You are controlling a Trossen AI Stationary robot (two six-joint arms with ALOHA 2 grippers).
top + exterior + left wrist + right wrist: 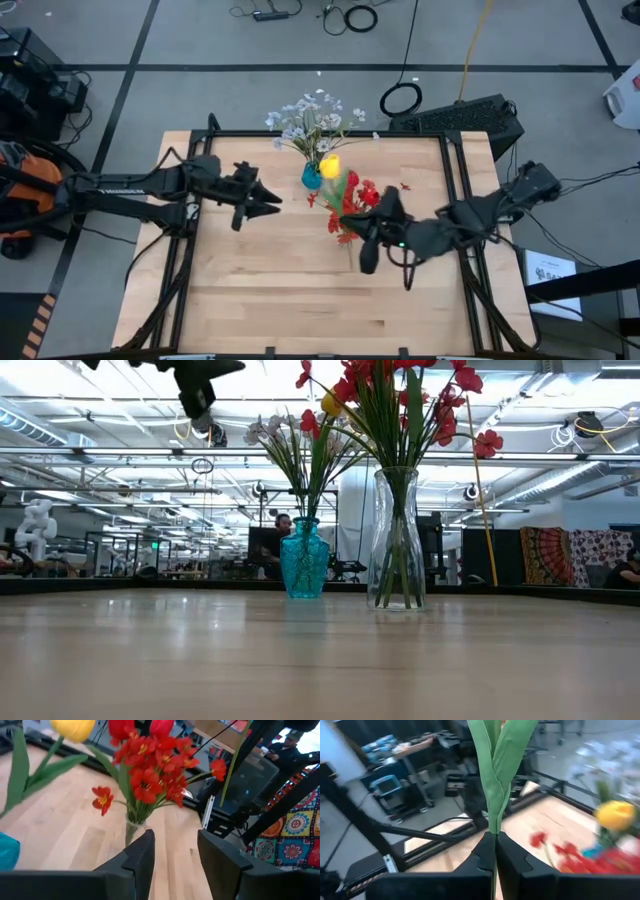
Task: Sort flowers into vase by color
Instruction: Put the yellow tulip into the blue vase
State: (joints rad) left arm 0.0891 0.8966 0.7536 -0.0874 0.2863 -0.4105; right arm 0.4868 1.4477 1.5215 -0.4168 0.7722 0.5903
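Note:
A blue vase holds white blossom sprays and a yellow tulip. To its right a clear glass vase holds red flowers, their stems down in it. My right gripper is just near-right of the clear vase, shut on a green flower stem; that bloom is out of the right wrist view. My left gripper hovers open, left of both vases, pointing at them. My right gripper pinches a thin green stem between its two fingers, just below where two long leaves branch off. The leaves stand straight out ahead of the fingertips. The stem's lower end hangs free in the air below the fingers.
A black frame rail borders the wooden table. A dark box and cable loops lie beyond the far edge. Bare wood spreads over the near half of the table. People sit in the room behind.

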